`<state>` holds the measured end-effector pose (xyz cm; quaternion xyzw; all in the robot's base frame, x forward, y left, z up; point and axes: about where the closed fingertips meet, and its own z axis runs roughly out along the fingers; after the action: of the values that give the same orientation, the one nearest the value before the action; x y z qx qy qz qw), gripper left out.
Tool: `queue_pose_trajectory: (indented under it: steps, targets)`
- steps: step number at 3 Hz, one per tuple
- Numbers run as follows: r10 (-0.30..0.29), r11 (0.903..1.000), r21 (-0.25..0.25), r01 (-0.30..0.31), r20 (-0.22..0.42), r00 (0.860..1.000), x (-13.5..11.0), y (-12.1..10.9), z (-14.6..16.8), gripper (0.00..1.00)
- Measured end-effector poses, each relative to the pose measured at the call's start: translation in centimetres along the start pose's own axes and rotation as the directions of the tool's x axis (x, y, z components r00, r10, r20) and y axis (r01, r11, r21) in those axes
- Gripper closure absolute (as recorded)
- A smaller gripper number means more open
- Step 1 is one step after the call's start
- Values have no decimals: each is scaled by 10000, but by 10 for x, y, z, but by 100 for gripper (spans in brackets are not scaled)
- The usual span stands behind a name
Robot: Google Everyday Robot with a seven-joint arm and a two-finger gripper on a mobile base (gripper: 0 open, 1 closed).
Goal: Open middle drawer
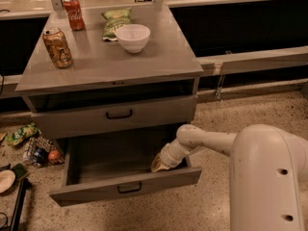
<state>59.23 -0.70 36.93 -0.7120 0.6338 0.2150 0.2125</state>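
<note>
The middle drawer [91, 192], grey with a small black bar handle [129, 187], stands pulled well out of the cabinet, and its dark inside shows empty. My gripper [159, 165] reaches down into the drawer at its right end, just behind the front panel. The white arm [211, 141] comes in from the right. Above it, the upper grey drawer [159, 110] with its own black handle sits in the cabinet. The lowest drawer is hidden under the open one.
On the cabinet top [144, 64] stand a white bowl [133, 36], a green chip bag [114, 20], a brown can [57, 47] and a red can [74, 13]. Litter [29, 141] lies on the floor at left. My white body [269, 182] fills the lower right.
</note>
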Motion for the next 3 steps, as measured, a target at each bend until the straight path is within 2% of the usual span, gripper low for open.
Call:
queue_pose_trajectory:
  steps: [1,2,3]
  targets:
    - [566,9948,-850,-558,63,9984,-4,31,5,100]
    - [581,9945,-873,-573,64,9983,-5,32,5,100]
    - [1085,9827,-1523,-1058,92,9941,-9,64,6,100]
